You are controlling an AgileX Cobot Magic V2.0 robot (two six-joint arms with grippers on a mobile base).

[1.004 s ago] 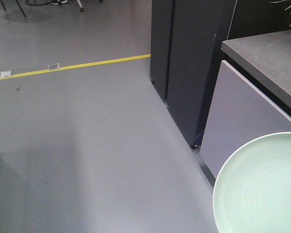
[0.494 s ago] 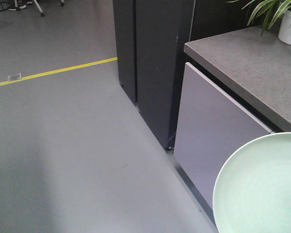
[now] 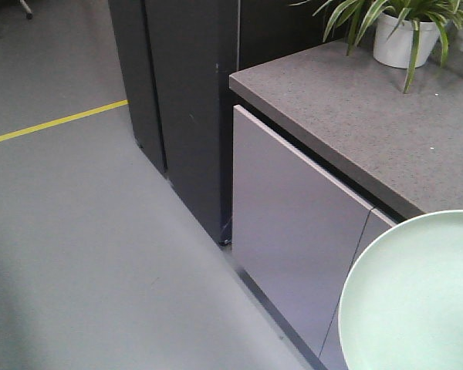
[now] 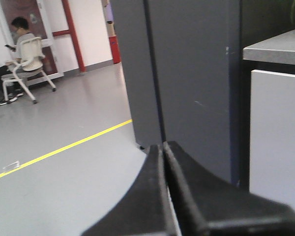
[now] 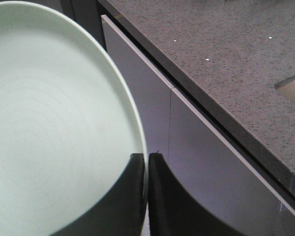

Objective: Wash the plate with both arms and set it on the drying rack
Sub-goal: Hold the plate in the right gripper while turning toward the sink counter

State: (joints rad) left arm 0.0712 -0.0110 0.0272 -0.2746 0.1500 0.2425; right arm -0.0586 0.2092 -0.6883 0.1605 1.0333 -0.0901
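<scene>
Your right gripper (image 5: 146, 164) pinches the plate (image 5: 49, 123) by its rim, in the air just beside the bench (image 5: 226, 59); your left gripper (image 4: 163, 155) is closed on nothing. Carry it level, clearing the bench edge.

Potted plant (image 3: 395, 35) on grey countertop (image 3: 355, 116); yellow floor line (image 3: 54, 122).

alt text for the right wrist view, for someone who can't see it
The right gripper clamps the rim of a pale mint-green plate that fills the left of the frame. Beside it, a speckled grey countertop runs over pale cabinet fronts.
</scene>
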